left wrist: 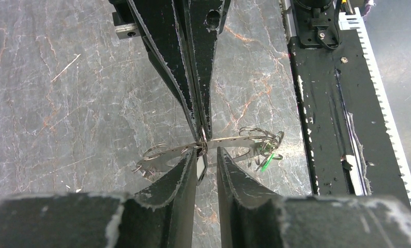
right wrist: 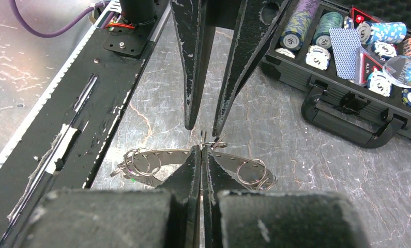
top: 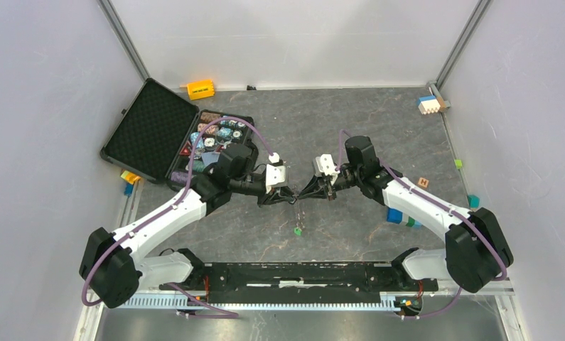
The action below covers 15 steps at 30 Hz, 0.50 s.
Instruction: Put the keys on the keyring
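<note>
Right end effector (right wrist: 200,150): jaws pressed fully together, clamped on the keyring's band; lower centre of its own wrist view.
Left end effector (right wrist: 203,128): partly open, fingertips standing either side of the band, just above the right one's grip; nothing visibly held.
Keyring (right wrist: 162,154): flat grey perforated metal band, apparently lifted off the bench, at mid-frame in the overhead view where the two arms meet; small split rings (right wrist: 252,173) cluster at both ends.
Green key (top: 297,231): hanging from the split rings, just below the meeting point in the overhead view.
Step in hand (judged): steadying the ring for threading. The right clamp should hold firm and level, and the left should close on one split ring only, not the band, to avoid twisting it loose.
Surroundings: poker-chip case (right wrist: 337,106), upper right of the right wrist view.
Unclear: no blue or black key made out.
</note>
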Each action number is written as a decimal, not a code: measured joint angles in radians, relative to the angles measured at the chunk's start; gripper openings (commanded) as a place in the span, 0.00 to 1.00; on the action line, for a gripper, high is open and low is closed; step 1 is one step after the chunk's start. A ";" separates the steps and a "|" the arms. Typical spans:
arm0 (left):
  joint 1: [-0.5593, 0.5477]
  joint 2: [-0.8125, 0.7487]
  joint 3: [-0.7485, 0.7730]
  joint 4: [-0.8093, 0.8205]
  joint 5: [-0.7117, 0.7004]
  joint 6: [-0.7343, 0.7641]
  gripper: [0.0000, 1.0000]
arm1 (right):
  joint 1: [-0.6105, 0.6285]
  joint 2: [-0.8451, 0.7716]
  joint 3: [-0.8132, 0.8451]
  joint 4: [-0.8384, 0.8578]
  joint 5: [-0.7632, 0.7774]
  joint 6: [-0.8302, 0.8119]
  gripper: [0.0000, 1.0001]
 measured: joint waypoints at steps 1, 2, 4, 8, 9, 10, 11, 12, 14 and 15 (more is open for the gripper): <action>0.000 0.000 0.000 0.001 0.000 0.000 0.26 | 0.000 0.000 0.000 0.000 0.000 0.001 0.00; 0.000 0.000 -0.001 0.002 0.001 0.000 0.25 | 0.000 0.000 0.000 0.001 0.000 0.003 0.00; 0.000 0.000 -0.002 0.002 0.001 0.000 0.24 | 0.000 0.000 0.000 0.001 0.000 0.006 0.00; 0.000 0.000 -0.003 0.002 0.005 0.001 0.23 | 0.000 0.000 0.000 0.004 0.000 0.008 0.00; 0.000 0.000 -0.003 0.002 0.007 0.001 0.23 | 0.000 0.000 0.000 0.005 0.000 0.008 0.00; 0.000 0.001 -0.003 0.002 0.008 0.001 0.23 | 0.000 0.000 0.000 0.006 0.000 0.010 0.00; 0.000 0.001 -0.003 0.002 0.008 0.001 0.23 | 0.000 0.000 0.000 0.007 0.000 0.010 0.00; 0.000 0.002 -0.004 0.002 0.008 0.001 0.22 | 0.000 0.000 0.000 0.007 0.000 0.011 0.00; 0.000 0.002 -0.003 0.002 0.008 0.001 0.22 | 0.000 0.000 0.000 0.007 0.001 0.012 0.00; 0.000 0.003 -0.003 0.002 0.008 0.001 0.22 | 0.000 0.000 0.000 0.007 0.000 0.013 0.00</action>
